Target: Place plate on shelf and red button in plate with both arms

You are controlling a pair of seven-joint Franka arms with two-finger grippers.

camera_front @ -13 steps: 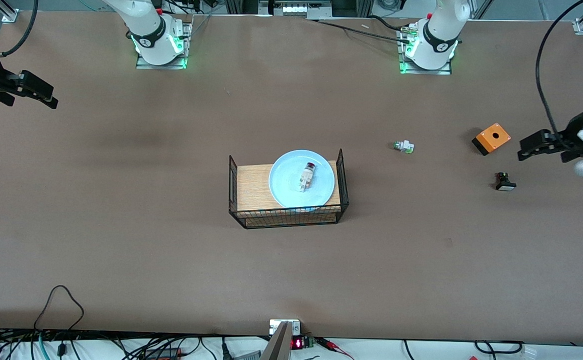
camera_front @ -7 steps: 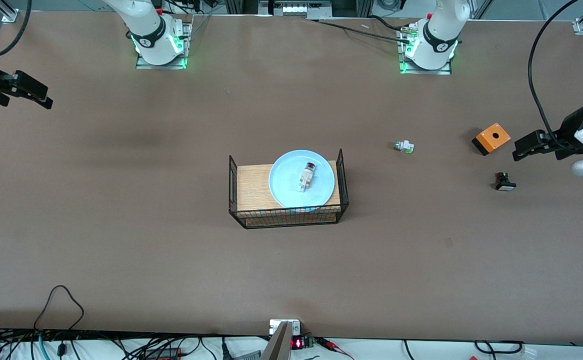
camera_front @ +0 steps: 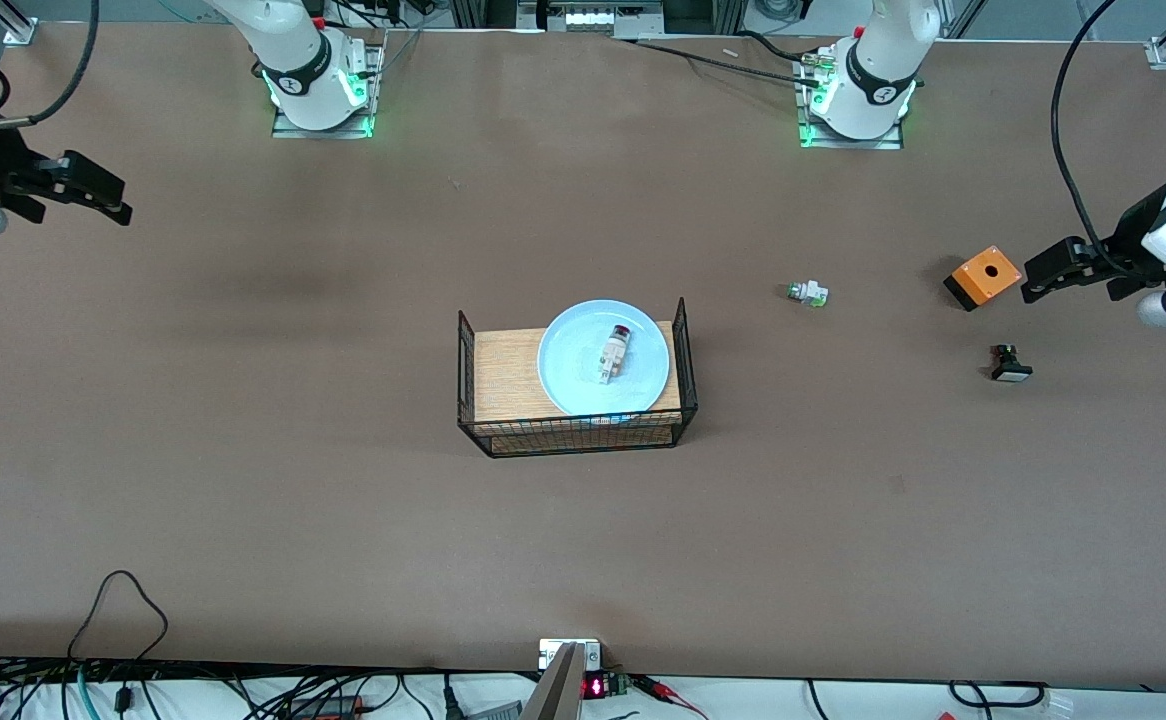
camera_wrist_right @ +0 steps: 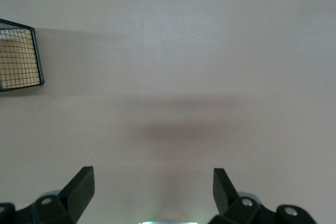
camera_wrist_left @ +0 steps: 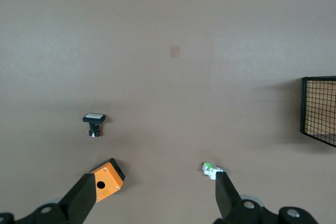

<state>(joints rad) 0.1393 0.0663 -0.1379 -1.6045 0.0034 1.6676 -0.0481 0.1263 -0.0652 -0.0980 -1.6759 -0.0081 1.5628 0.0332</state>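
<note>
From my seat the tabletop is mostly bare brown, and the rack sits near its middle, likely as the drop spot. The plate lies flat on the rack's wooden top, pushed toward the left arm's end, and the red button lies on its side in the plate, red cap pointing toward the bases' edge. I judge both placements done, which would explain the arms parked wide. The right pincer hangs over the right arm's end, jaws wide and empty. The left pincer hangs over the left arm's end beside the orange box, also wide, empty. The black button and white-green part lie loose on the tabletop. I can read no writing anywhere
</note>
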